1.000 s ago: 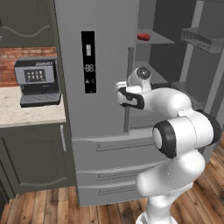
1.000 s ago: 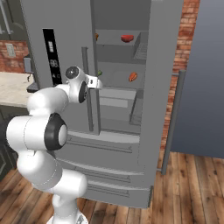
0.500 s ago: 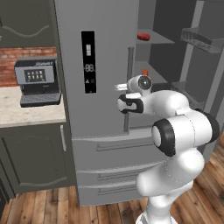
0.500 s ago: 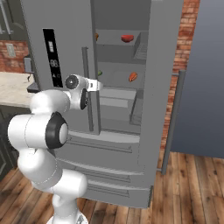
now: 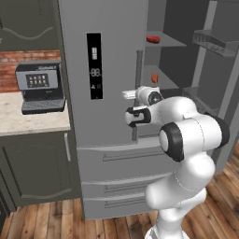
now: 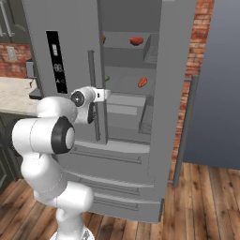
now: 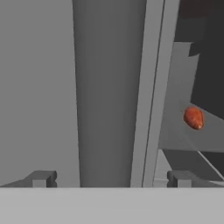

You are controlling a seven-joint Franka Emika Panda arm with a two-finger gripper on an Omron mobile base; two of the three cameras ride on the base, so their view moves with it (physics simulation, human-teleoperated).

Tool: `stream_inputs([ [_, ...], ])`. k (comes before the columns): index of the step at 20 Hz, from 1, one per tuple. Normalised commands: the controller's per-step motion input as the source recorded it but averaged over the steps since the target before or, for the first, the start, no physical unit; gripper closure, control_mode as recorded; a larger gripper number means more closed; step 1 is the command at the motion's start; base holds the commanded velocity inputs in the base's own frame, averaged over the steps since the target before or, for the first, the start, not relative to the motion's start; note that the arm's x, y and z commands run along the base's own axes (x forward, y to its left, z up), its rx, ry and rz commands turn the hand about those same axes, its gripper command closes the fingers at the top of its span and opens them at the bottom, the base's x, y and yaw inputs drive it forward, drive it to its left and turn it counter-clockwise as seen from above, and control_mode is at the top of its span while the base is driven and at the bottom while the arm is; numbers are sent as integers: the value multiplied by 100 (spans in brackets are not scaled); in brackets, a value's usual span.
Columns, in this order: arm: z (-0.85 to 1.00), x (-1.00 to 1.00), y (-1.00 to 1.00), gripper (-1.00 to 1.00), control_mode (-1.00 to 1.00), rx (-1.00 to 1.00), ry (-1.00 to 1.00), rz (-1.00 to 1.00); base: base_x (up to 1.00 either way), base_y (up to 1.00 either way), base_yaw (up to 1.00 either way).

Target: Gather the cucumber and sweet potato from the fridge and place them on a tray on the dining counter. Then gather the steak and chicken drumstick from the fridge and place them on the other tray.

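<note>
Sweet potato is lying on an open fridge shelf, beyond the door edge; gripper is hovering, jaws apart.

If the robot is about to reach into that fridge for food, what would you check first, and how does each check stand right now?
1. Right fridge door swung open: ok.
2. Tool open and empty: ok.
3. Sweet potato in sight on a shelf: ok.
4. Tool lined up with the opening: not ok; it faces the closed left door's edge and handle.
5. Cucumber located: cannot tell; a green bit shows behind the handle.
6. Trays ready: cannot tell.
</note>
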Motion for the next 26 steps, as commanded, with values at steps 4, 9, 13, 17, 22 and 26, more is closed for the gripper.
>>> stream_inputs([
  [4,-25,39,0,100,-100,6,-5,0,0,0,0],
  [9,-4,14,0,100,-100,10,-2,0,0,0,0],
  [13,0,0,0,100,-100,8,0,1,0,0,0],
  [17,2,-14,1,100,-100,4,0,5,0,0,0],
  [22,6,-49,7,100,-100,3,3,6,0,0,0],
  [26,10,-68,16,100,-100,0,12,6,0,0,0],
])
